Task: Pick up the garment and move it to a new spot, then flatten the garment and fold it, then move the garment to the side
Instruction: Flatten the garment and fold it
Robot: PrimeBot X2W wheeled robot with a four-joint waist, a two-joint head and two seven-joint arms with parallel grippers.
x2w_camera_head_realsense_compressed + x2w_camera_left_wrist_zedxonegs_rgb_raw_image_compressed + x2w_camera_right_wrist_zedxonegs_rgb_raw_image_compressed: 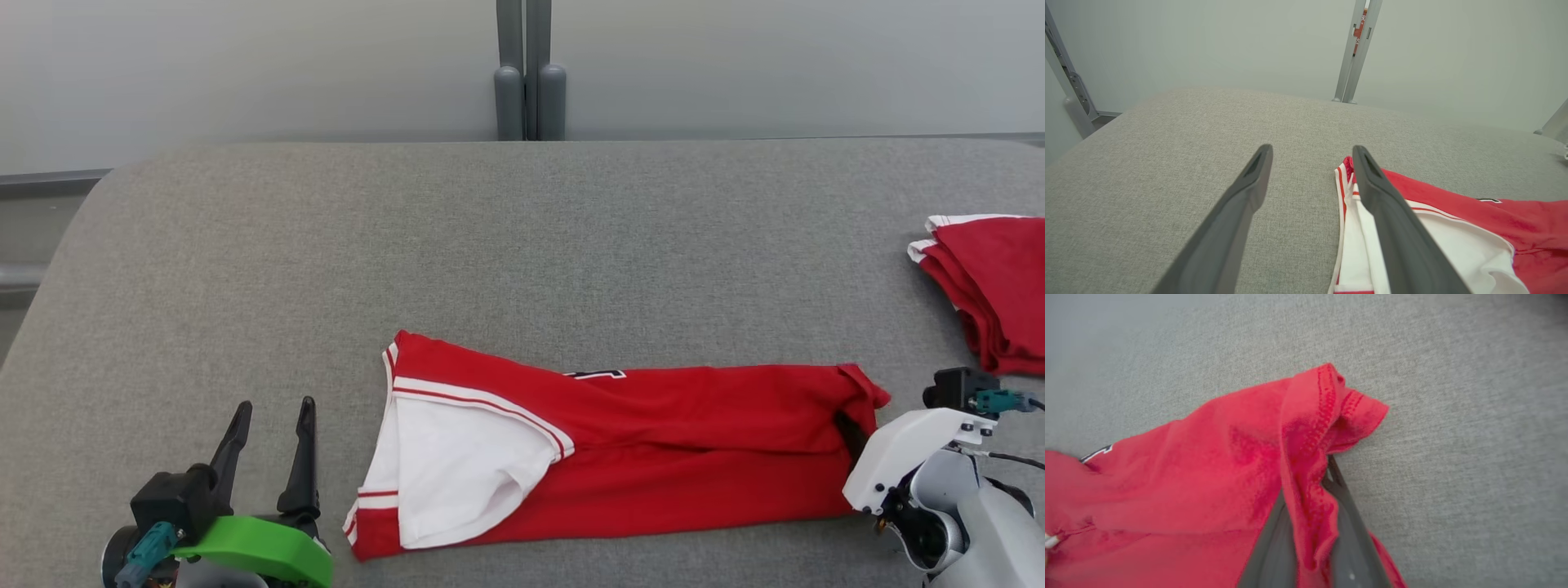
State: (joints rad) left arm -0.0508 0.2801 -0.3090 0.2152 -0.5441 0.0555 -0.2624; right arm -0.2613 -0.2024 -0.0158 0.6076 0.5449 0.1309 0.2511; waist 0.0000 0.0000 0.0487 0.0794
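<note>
Folding garment (653, 441) | our right gripper (1327, 477) pinches its hem | left gripper (276, 406) wide, empty | we should lift low, keeping edges aligned.

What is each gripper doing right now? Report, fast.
Left gripper: open, holding nothing.
Right gripper: shut on the garment, at its red end.
</note>
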